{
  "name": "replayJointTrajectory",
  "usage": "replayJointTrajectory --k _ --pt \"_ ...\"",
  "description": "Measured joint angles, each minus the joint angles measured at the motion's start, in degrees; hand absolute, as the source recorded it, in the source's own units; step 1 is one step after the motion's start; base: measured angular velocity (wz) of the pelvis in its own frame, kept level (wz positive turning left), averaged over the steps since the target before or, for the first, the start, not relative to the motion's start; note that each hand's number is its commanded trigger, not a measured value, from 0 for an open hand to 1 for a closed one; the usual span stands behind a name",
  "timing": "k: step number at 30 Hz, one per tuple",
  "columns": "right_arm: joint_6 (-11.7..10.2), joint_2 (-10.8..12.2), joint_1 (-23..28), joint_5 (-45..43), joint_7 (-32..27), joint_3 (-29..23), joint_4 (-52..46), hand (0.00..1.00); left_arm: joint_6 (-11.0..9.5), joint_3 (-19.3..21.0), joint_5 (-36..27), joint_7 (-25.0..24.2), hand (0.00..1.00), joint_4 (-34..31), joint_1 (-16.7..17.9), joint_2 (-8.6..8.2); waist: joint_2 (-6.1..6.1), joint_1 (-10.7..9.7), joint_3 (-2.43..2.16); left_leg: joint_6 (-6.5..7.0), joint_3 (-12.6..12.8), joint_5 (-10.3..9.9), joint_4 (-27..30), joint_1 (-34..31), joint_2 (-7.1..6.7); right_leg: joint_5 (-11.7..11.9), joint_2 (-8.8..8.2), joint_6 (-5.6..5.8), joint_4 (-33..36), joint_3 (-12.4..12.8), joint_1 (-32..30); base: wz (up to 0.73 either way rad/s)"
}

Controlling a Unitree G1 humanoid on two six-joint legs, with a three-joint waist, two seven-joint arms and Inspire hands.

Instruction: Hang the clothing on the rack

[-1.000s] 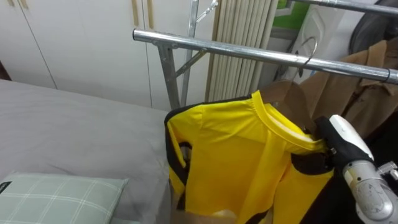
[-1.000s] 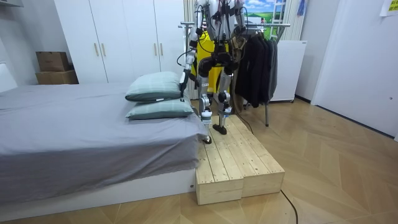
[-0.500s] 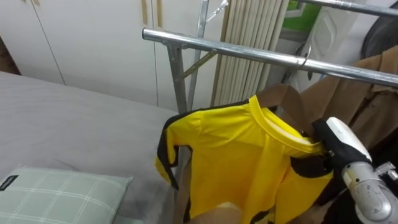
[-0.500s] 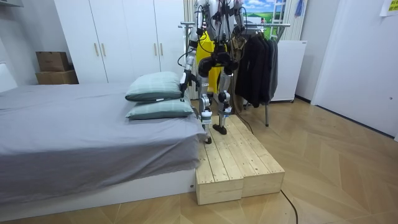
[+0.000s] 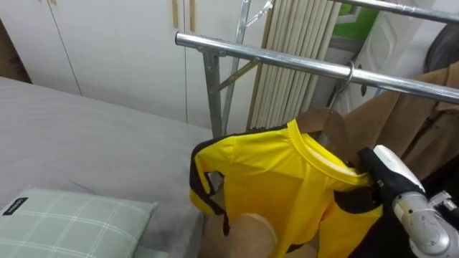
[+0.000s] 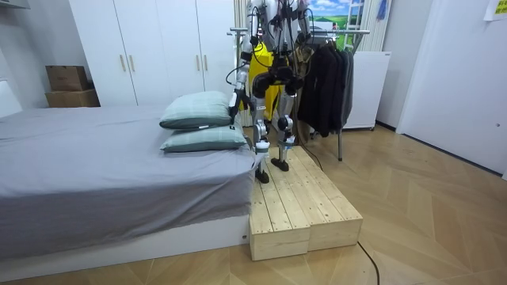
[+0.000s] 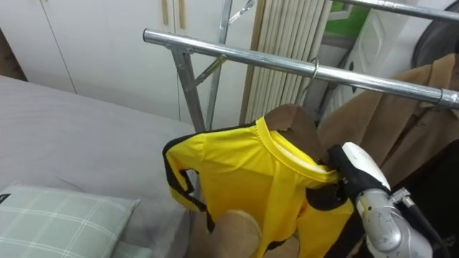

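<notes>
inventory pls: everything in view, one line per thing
yellow black-trimmed shirt: 1, yellow, on a hanger below the rail
silver metal clothes rail: 1, silver, across the top
brown coat: 1, brown, hanging behind the shirt
dark garments: several, black, on the rack
grey-sheeted bed: 1, grey, beside the rack
green checked pillows: 2, pale green, stacked on the bed
white wardrobe: 1, white, back wall
cardboard boxes: 2, brown, stacked beside the wardrobe
wooden platform: 1, pale wood, under the robot
robot's right arm: white and silver, at the shirt's shoulder

The right hand (image 5: 386,166) wears a smooth, glossy white shell edged in black. Just behind it, the wrist is a silver-grey metal cylinder marked with small dark dots.
</notes>
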Motion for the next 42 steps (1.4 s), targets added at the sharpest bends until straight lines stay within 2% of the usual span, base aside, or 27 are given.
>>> replayJointTrajectory --k 3,5,10,12,18,22,25,28,30,31,32,34,38,42 --pt "0.0 0.2 -0.9 0.1 0.4 0.0 1.5 1.00 0.0 0.0 0.1 0.0 0.00 -0.6 0.0 0.01 -0.34 0.1 0.00 0.07 -0.2 -0.1 0.2 -0.2 -0.01 0.1 -0.08 0.04 -0.1 -0.5 0.0 0.03" --pt "-0.1 0.2 -1.3 0.2 0.3 0.0 2.4 1.00 0.0 0.0 0.1 0.0 0.00 -0.7 0.0 0.01 -0.32 0.1 0.00 0.07 -0.5 -0.1 0.1 -0.1 -0.07 0.2 -0.19 -0.01 -0.1 -1.6 0.2 0.08" --pt "-2.8 0.7 -2.2 2.8 -1.3 0.1 7.5 1.00 0.0 0.0 -0.1 0.3 0.00 -1.2 0.0 0.07 -0.09 0.3 0.10 0.04 -1.0 -0.1 0.0 0.3 0.19 0.4 -0.31 -0.29 -0.6 -2.6 0.9 0.07" --pt "-3.9 2.2 -2.2 4.2 -2.9 0.1 9.2 1.00 0.0 0.0 -0.1 0.4 0.00 -1.6 0.0 0.15 0.17 0.3 0.20 -0.01 -1.5 -0.1 0.0 0.6 0.32 0.5 -0.54 -0.53 -1.2 -3.3 1.5 0.09" --pt "-6.3 2.9 -2.2 6.8 -4.1 0.2 12.7 1.00 0.0 0.0 -0.1 0.4 0.00 -2.8 0.0 0.14 0.60 0.8 0.03 -0.22 -2.6 0.1 -0.2 1.0 0.29 0.3 -0.81 -0.65 -1.2 -4.4 2.0 0.10" --pt "-6.4 2.9 -2.2 7.3 -4.0 0.2 13.3 1.00 0.0 0.0 -0.1 0.4 0.00 -3.6 0.0 0.14 0.64 1.1 0.02 -0.34 -2.9 0.1 -0.2 1.1 0.30 0.3 -0.81 -0.67 -1.2 -4.5 2.5 0.02" --pt "-6.5 2.9 -2.2 8.3 -4.0 0.8 13.9 1.00 0.0 -0.1 -0.1 0.4 0.00 -3.7 0.0 0.14 0.73 1.1 -0.06 -0.34 -2.9 0.1 -0.1 1.1 0.30 -0.1 -0.80 -0.18 -1.3 -4.2 2.5 0.00" --pt "-7.0 3.0 -2.2 9.0 -4.1 1.2 15.1 1.00 0.0 -0.1 -0.1 0.4 0.00 -3.7 0.0 0.11 1.10 1.1 -0.37 -0.35 -2.9 0.1 0.0 1.2 0.29 0.0 -0.74 -0.19 -1.2 -4.0 2.6 0.00" --pt "-7.0 3.2 -2.2 9.5 -4.1 1.3 15.7 0.64 0.0 -0.1 -0.1 0.4 0.00 -3.7 0.0 0.07 1.28 1.2 -0.52 -0.35 -2.9 0.1 0.0 1.4 0.29 0.0 -0.73 -0.25 -1.2 -4.0 2.7 0.00" --pt "-7.1 3.3 -2.2 9.7 -4.2 1.3 16.0 0.29 0.0 -0.1 -0.1 0.4 0.00 -3.7 0.0 0.05 1.33 1.3 -0.53 -0.35 -2.9 0.1 0.0 1.5 0.28 0.0 -0.73 -0.30 -1.2 -4.1 2.8 0.00" --pt "-7.3 3.3 -2.2 9.7 -4.3 1.3 16.3 0.00 0.0 -0.1 -0.1 0.4 0.00 -3.7 0.0 0.05 1.34 1.3 -0.53 -0.35 -2.9 0.1 0.0 1.6 0.28 0.0 -0.74 -0.31 -1.2 -4.1 2.8 0.00" --pt "-8.0 3.6 -2.2 10.2 -4.9 1.3 17.3 0.00 0.0 -0.1 -0.1 0.4 0.00 -3.7 0.0 0.01 1.36 1.4 -0.52 -0.35 -2.9 0.1 0.0 1.8 0.28 0.1 -0.75 -0.39 -1.1 -4.3 3.0 0.00" --pt "-7.9 4.2 -2.1 10.7 -5.5 1.3 18.1 0.00 0.0 -0.2 -0.7 0.4 0.00 -3.7 0.0 -0.02 1.51 1.4 -0.48 -0.35 -2.9 0.1 0.0 1.8 0.28 0.0 -0.76 -0.22 -1.1 -4.4 3.1 0.00" --pt "-8.0 4.3 -2.1 11.5 -6.0 1.1 19.1 0.00 0.0 -0.2 -0.8 0.4 0.00 -3.7 0.0 -0.22 1.86 1.4 -0.67 -0.35 -2.9 0.1 -0.1 1.8 0.28 0.0 -0.74 -0.25 -1.1 -4.4 2.9 0.00"
